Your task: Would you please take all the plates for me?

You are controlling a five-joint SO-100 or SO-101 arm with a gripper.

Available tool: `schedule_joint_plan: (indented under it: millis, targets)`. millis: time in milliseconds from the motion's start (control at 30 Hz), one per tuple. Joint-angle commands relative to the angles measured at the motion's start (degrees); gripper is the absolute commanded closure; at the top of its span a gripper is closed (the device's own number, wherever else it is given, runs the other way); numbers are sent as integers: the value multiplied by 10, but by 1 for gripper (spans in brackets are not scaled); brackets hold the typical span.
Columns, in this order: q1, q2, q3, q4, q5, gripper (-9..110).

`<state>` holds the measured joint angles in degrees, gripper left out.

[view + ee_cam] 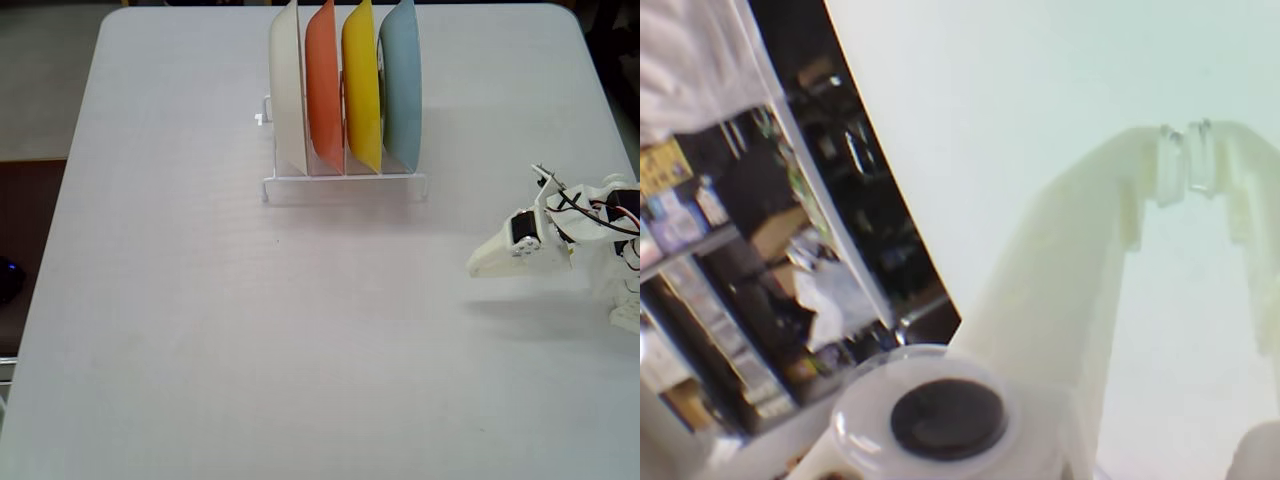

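Four plates are standing on edge, side by side, in a white wire rack point(345, 183) near the far edge of the counter point(200, 330) in the fixed view. From left to right there they are the cream plate point(288, 85), the orange plate point(322, 90), the yellow plate point(360, 85) and the blue plate point(402, 85), each just beside the next.

The arm is sitting at the right edge of that view, well apart from the rack, with its white gripper point(474, 268) pointing left and hanging low over bare counter. In the wrist view the fingers point(1185, 135) are pressing together at the tips, with nothing between them, and only pale counter is lying behind them. Cluttered shelves point(730, 280) are showing at the left of the wrist view, beyond the counter's edge.
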<state>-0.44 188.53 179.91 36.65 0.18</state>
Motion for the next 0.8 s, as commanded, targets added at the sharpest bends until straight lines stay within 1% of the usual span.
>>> schedule_joint_plan:
  millis: [0,67,100,200,367,400,500,667,767]
  targets:
    - [1,10,-3,1,-1,102]
    - [1,10,-3,1,2,102]
    - [1,10,-3,2,-11,100]
    - [2,10,-15,-3,-18,102]
    - [27,9,-125,14,-5,102]
    - [36,-1,-155,17,-18,102]
    - [69,-69,-255,19,-47,102]
    - [120,-244,-437,20,-137,102]
    - [157,-303,-504,13,-185,102]
